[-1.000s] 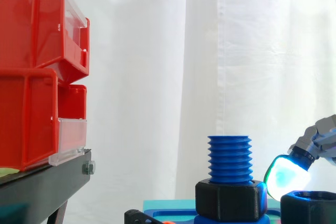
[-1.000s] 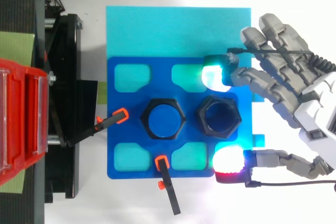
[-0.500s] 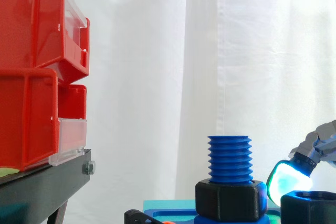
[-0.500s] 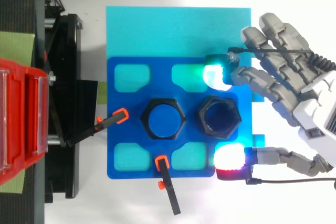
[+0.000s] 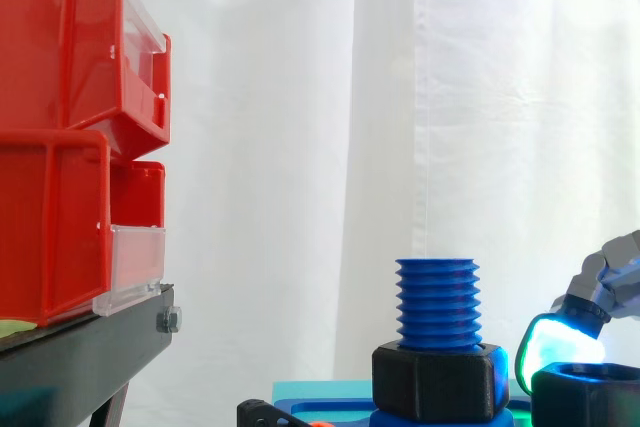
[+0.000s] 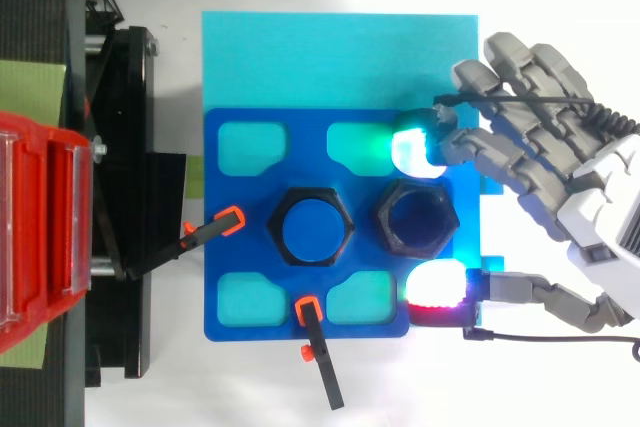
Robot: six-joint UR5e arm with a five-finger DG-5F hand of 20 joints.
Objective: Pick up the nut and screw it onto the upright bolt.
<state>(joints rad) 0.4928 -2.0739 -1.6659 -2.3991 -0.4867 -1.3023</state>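
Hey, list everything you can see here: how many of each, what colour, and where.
Bolt: one, blue, upright mid-plate.
Base nut: one, black, round the bolt's foot.
Loose nut: one, black, on the plate beside the bolt.
Plate: one, blue, on the mat.
Mat: one, cyan, under the plate.
Clamps: two, black with orange tips, on the plate's edges.
Bins: two, red, stacked on the stand.
Stand: one, black, left.
Curtain: one, white, behind.
Hand: one, grey, open, glowing pads flanking the loose nut.
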